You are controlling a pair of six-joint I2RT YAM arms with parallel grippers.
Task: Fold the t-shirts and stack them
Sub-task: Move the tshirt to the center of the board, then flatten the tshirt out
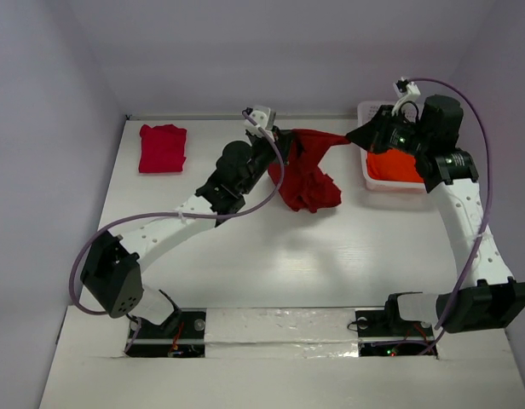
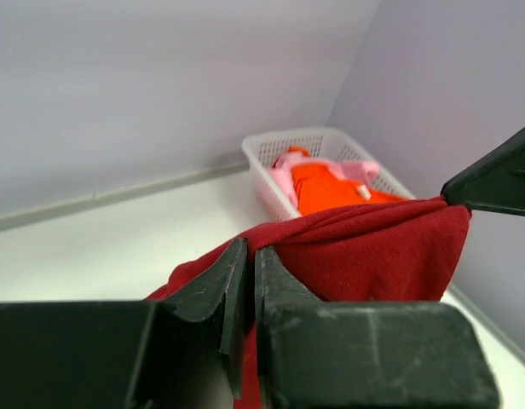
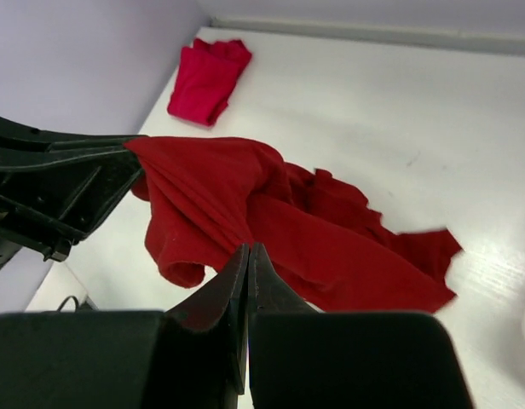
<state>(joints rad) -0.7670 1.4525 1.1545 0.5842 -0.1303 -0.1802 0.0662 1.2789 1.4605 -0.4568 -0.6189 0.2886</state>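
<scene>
A: Red shirt (image 1: 309, 179) is held up over the table (image 1: 245, 256), pinched by left gripper (image 2: 250, 251) and right gripper (image 3: 247, 251).
B: Soft, limp cloth is expected; its edge corners are best gripped.

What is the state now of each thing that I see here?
dark red t-shirt: lifted at two points, lower part on table
left gripper: shut on dark red t-shirt
right gripper: shut on the same shirt
crimson-pink t-shirt: folded, on table
orange t-shirt: unfolded, in basket
pale pink t-shirt: crumpled, in basket
basket: upright, holds two shirts
</scene>
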